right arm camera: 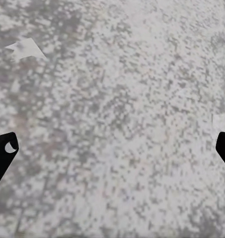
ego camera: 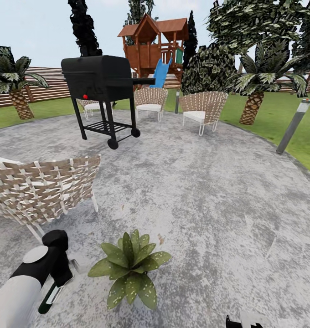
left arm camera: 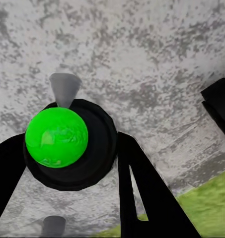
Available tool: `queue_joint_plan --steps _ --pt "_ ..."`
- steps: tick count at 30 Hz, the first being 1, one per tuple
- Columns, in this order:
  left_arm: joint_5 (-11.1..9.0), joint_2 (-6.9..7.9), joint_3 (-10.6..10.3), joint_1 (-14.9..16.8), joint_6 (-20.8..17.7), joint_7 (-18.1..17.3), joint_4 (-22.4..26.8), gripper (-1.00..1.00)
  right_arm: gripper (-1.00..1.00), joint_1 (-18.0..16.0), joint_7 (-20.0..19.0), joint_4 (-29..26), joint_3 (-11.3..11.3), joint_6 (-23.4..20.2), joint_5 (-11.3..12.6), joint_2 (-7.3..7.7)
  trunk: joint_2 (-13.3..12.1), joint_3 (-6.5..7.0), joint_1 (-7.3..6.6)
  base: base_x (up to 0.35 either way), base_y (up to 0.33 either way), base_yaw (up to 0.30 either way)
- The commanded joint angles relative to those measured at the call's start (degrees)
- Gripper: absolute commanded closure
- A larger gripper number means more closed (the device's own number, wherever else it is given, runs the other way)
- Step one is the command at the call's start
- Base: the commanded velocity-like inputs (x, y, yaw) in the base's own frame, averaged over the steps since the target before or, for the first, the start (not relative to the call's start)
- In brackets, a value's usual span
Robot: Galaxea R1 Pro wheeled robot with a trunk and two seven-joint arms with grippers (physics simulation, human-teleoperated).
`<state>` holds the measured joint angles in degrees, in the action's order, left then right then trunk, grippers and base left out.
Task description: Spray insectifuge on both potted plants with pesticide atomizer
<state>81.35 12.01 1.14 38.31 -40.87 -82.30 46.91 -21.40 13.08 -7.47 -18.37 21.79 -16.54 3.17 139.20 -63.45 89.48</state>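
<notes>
Main risk: mist missing the leaves. Hard to read from the head view which way the pesticide atomizer [ego camera: 50,298] faces, so a squeeze now could wet the stone patio [ego camera: 196,191] rather than the potted plant [ego camera: 130,269]. Second risk: partial cover only, with the far side of the rosette left dry if sprayed from one spot. Third: a slip. Held low and tilted, so any loosening would likely drop the bottle onto the patio, just beside the plant. Also worth watching is the woven chair [ego camera: 41,187], near the left arm [ego camera: 18,282] and easy to clip on a swing. No second plant to be seen from here, so half the job probably lies elsewhere in the garden.

Left arm reaching in low from the lower left, wrist bent downward, bottle hanging below it, near the plant but apart from it. In the left wrist view, left jaws closed around the atomizer's dark round body, bright green cap [left arm camera: 57,139] between the black fingers [left arm camera: 142,188]; grey cone [left arm camera: 65,89] just beyond, possibly the nozzle or its spray.

Right jaws spread wide over bare stone, holding nothing — fingertips [right arm camera: 3,151] at the frame's edges.
</notes>
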Motion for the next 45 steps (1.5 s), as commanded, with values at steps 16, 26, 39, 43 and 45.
queue_joint_plan --steps 16,26,39,43,45 --pt "-11.7 0.61 3.2 -1.6 9.9 10.4 -2.0 1.0 -1.0 0.0 0.2 0.2 -0.3 0.1 -0.7 -0.01 0.0 -0.05 -0.01 0.0 0.0 0.0" --pt "-11.6 -1.01 3.5 -5.2 17.8 13.1 -4.3 1.0 -1.0 0.0 0.2 0.2 -0.3 0.2 -0.7 -0.01 0.0 -0.05 -0.01 0.0 0.0 0.0" --pt "-10.7 -4.75 8.6 -5.0 17.9 13.2 -3.9 1.0 -1.0 0.0 0.2 0.2 -0.3 0.1 -0.7 -0.01 0.0 -0.05 -0.01 0.0 0.0 0.0" --pt "-10.8 -3.46 9.0 -5.0 18.0 13.1 -3.8 1.0 -1.0 0.0 0.2 0.2 -0.3 0.1 -0.7 -0.01 0.0 -0.05 -0.01 0.0 0.0 0.0" --pt "-11.3 -1.24 9.3 -5.0 17.9 13.1 -3.8 1.0 -1.0 0.0 0.2 0.3 -0.3 0.1 -0.7 -0.01 0.0 -0.05 -0.01 0.0 0.0 0.0"
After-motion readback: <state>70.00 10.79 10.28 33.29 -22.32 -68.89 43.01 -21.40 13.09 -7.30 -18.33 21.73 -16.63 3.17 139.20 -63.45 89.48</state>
